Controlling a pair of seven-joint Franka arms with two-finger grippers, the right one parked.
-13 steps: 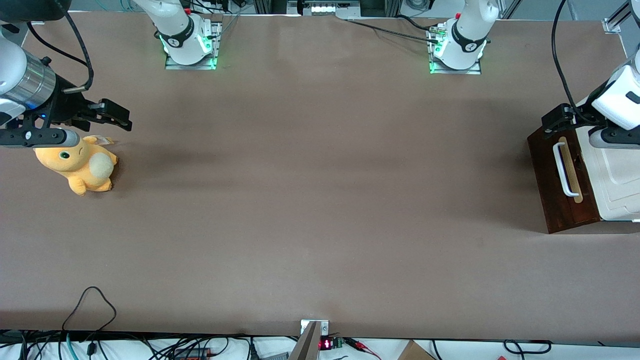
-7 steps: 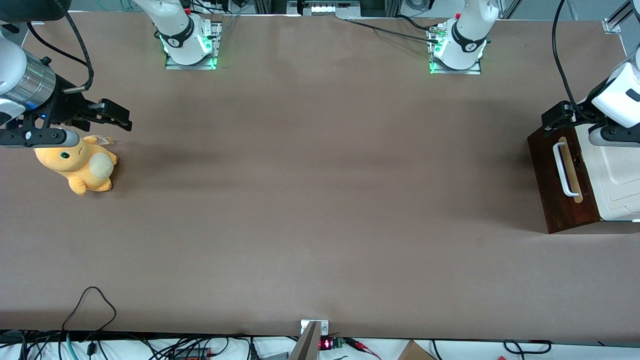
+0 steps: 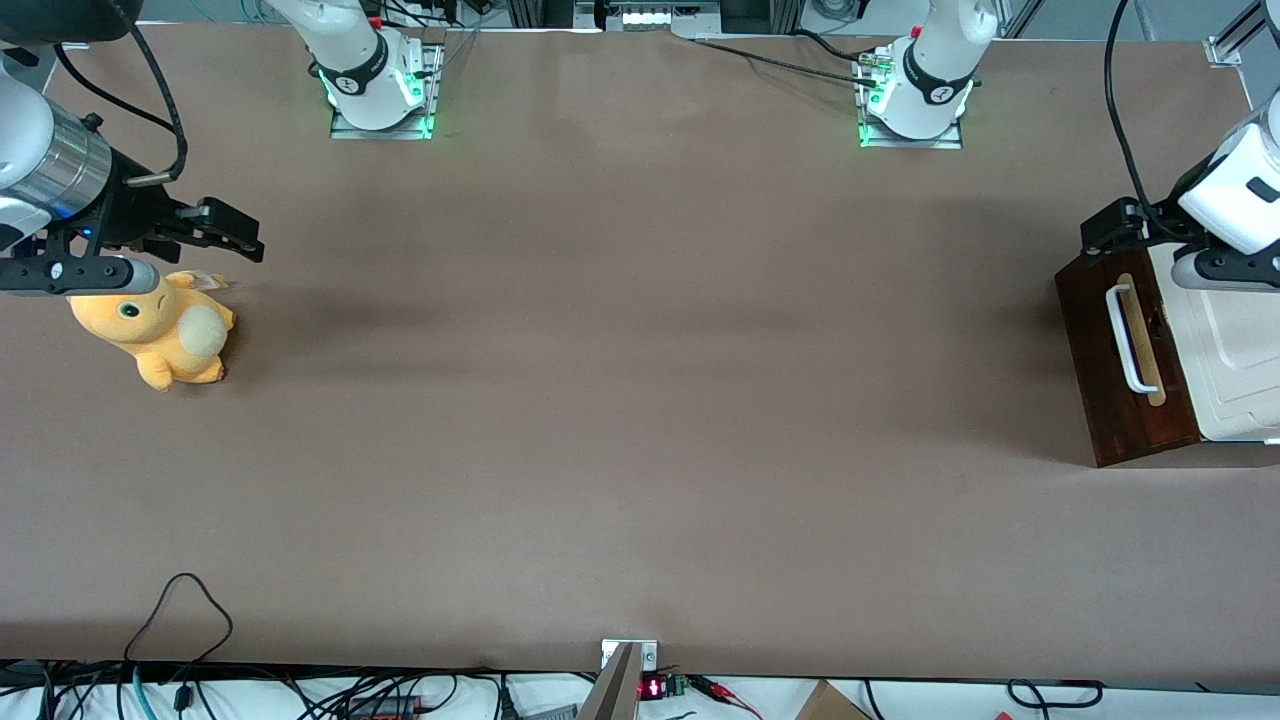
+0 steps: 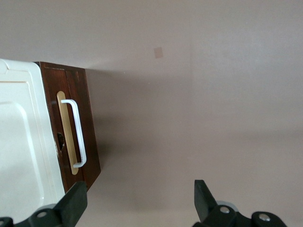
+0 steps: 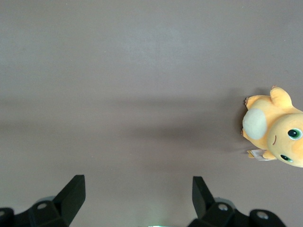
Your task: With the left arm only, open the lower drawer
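Cabinet (image 3: pixel 1235 340) and left arm (image 3: pixel 1235 195) edge-cropped

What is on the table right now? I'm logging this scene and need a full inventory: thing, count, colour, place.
lower drawer: one, dark brown front, shut, at the working arm's end of the table.
white bar handle: one, on a pale wood strip on the drawer front.
cream-white panel: one, above the drawer front.
plush toy: one, orange-yellow with a cream belly, at the parked arm's end of the table.
table: one, brown surface.
loose black cable: one, on the table edge nearest the front camera.
left arm: one, white with black cable, above the cabinet.
gripper: one, black, open, hovering above the drawer front's top edge, touching nothing.
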